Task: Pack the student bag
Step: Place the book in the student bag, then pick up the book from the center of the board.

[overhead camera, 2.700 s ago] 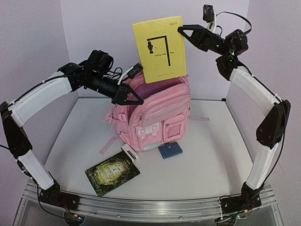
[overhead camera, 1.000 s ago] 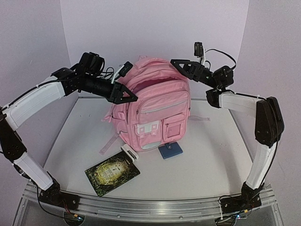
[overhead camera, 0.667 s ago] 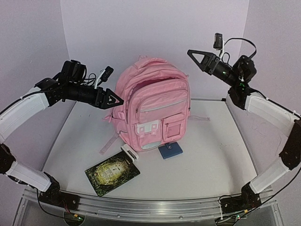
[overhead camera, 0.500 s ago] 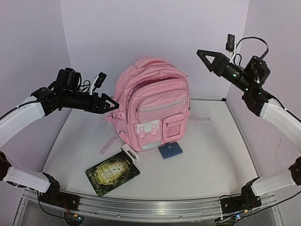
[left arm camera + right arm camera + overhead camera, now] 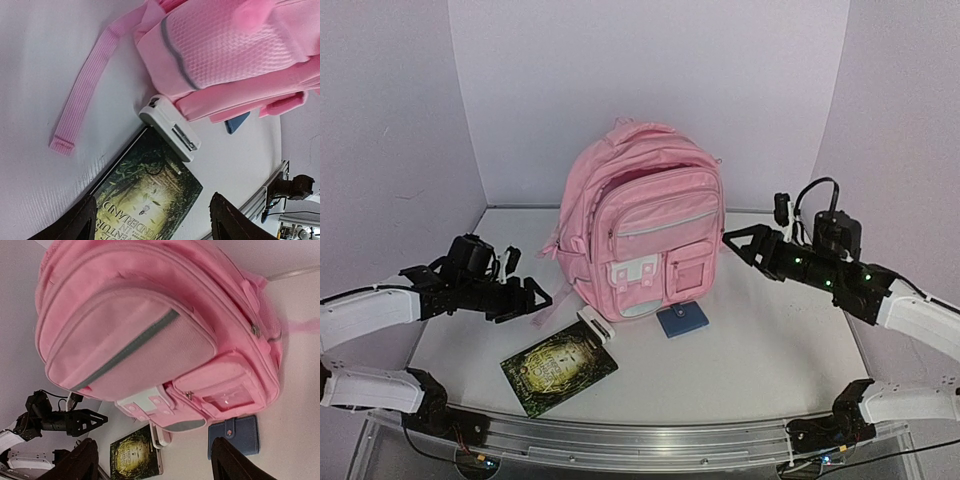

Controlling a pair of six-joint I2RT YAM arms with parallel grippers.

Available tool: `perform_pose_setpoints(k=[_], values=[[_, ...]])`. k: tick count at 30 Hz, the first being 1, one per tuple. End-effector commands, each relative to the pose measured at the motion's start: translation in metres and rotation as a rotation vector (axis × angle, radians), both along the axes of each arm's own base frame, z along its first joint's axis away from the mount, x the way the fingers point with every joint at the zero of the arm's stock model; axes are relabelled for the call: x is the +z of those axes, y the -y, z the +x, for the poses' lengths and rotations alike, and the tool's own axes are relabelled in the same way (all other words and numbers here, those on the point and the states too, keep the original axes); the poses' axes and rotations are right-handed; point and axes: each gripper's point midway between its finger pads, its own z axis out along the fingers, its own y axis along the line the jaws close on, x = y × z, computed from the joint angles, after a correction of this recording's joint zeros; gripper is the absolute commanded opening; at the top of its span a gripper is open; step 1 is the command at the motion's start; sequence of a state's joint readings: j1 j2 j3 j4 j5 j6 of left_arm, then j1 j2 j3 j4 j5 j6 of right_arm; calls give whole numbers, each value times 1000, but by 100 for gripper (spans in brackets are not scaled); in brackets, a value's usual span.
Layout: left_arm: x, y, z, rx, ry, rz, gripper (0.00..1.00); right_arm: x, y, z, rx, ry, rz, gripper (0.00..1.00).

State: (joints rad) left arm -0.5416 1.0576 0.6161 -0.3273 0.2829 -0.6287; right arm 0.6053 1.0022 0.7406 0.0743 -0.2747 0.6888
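Note:
The student bag (image 5: 642, 235), a large pink backpack, stands upright at the back middle of the table; it also fills the right wrist view (image 5: 150, 335). My left gripper (image 5: 538, 305) hovers low at its left, open and empty, above a dark green book (image 5: 145, 195) and a white rectangular device (image 5: 170, 129). To the bag's right, my right gripper (image 5: 733, 246) is open and empty too, pointing at the bag's front pockets. A blue wallet (image 5: 681, 319) lies flat just in front of the bag.
A loose pink strap (image 5: 85, 95) trails on the table at the bag's left. The book (image 5: 558, 367) lies near the front edge, its corner under the white device (image 5: 597, 327). Lilac walls close in the back and both sides.
Both arms have dropped from beside the bag's top, the left to near table height, the right to level with the bag's middle, and drawn outwards. The yellow book the right gripper held above the bag is gone from view. The left gripper has opened.

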Motion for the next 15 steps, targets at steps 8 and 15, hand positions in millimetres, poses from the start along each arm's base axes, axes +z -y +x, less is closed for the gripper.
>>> perform_pose_setpoints(k=[8, 15], values=[[-83, -5, -6, 72, -186, 41, 75, -33, -15, -23, -6, -139, 123, 75], [-110, -9, -20, 35, -251, 109, 76, -45, -34, -27, 60, -170, 82, 74]])
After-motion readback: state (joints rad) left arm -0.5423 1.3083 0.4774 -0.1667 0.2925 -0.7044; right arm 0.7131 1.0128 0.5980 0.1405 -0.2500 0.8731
